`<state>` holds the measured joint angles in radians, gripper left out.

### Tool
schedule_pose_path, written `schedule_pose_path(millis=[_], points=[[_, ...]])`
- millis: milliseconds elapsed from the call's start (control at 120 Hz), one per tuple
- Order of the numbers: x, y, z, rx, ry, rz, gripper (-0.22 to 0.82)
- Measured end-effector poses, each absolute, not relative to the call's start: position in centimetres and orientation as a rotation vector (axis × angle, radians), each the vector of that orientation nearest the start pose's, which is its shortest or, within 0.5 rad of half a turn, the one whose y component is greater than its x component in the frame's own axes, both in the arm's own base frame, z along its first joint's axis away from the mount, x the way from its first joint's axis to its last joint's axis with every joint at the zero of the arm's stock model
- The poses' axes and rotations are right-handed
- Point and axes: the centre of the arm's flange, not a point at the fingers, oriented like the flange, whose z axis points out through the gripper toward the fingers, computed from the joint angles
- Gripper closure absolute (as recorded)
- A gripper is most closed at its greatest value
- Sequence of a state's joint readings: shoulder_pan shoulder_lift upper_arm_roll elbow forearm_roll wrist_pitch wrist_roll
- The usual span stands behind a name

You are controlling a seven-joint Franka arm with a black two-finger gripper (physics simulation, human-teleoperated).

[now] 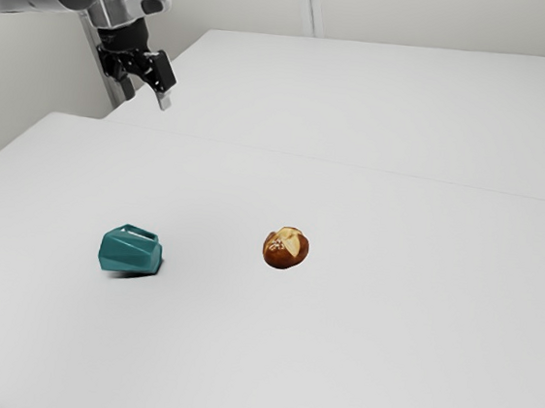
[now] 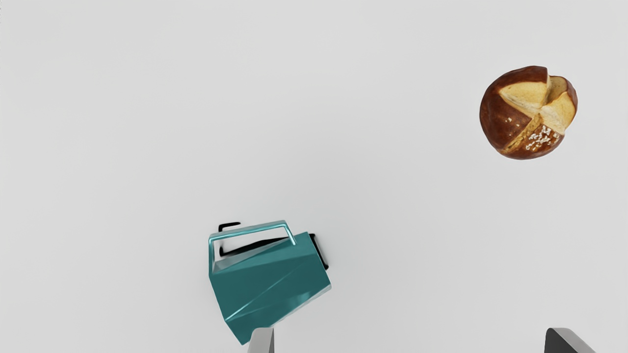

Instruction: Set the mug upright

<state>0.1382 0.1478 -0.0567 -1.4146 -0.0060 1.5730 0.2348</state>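
On the bench (image 1: pixel 362 369), nearest in the exterior view, the teal mug (image 1: pixel 131 252) lies on its side, so standing it up is left to do; past it sits the bread roll (image 1: pixel 285 248), and farther back the claw (image 1: pixel 146 97) hangs wide open, empty.

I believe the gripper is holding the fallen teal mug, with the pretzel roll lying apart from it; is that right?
Not quite: the exterior view shows the gripper well away from the fallen teal mug, not holding it. The pretzel roll does lie apart from the mug.
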Motion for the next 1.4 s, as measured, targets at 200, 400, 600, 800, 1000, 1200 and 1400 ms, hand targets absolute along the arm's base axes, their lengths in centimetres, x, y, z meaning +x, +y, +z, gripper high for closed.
schedule_pose_path(millis=[200,400,600,800,1000,1200,1400], points=[[59.7,5.1,61.5,-3.145,0.239,-0.020,0.00],[59.4,4.9,61.3,-3.161,0.239,-0.005,0.00],[54.0,10.1,60.7,-3.336,0.040,0.069,0.00],[50.4,18.3,57.1,-3.530,-0.200,0.156,0.00],[46.5,26.0,50.0,-3.693,-0.436,0.188,0.00],[46.8,26.4,42.9,-3.798,-0.389,0.152,0.00],[48.1,26.4,39.2,-3.846,-0.292,0.075,0.00]])
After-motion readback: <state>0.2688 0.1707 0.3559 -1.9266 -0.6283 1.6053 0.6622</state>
